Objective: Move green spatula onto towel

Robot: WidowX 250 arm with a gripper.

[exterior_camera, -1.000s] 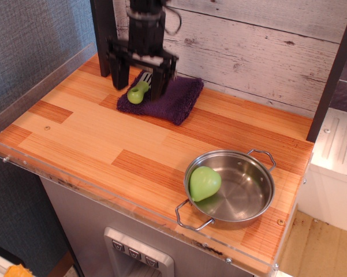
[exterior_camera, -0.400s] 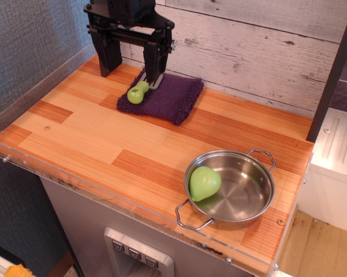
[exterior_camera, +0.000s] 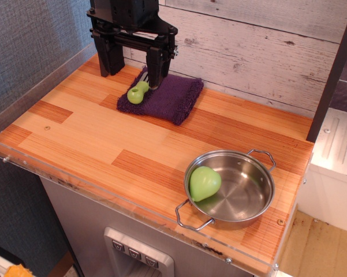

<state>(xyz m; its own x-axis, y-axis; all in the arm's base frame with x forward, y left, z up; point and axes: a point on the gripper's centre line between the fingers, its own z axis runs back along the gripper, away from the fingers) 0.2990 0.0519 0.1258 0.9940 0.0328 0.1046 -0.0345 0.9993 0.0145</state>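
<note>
The green spatula (exterior_camera: pixel 137 92) lies on the left part of the dark purple towel (exterior_camera: pixel 167 99) at the back of the wooden table. Its lime-green handle points toward the front left; its gray blade is mostly hidden behind a gripper finger. My black gripper (exterior_camera: pixel 133 68) hangs open just above the back of the spatula, with one finger (exterior_camera: pixel 111 57) to its left off the towel and the other finger (exterior_camera: pixel 157 68) over the towel's back edge. It holds nothing.
A steel pan (exterior_camera: pixel 249 199) with two handles sits at the front right, with a smooth green pear-shaped thing (exterior_camera: pixel 204 183) inside. A clear plastic rim (exterior_camera: pixel 34 86) lines the table's left and front edges. A plank wall stands behind.
The gripper has risen off the towel, leaving the spatula lying on it. Between 0.4 s ago and now it shifted only slightly.
</note>
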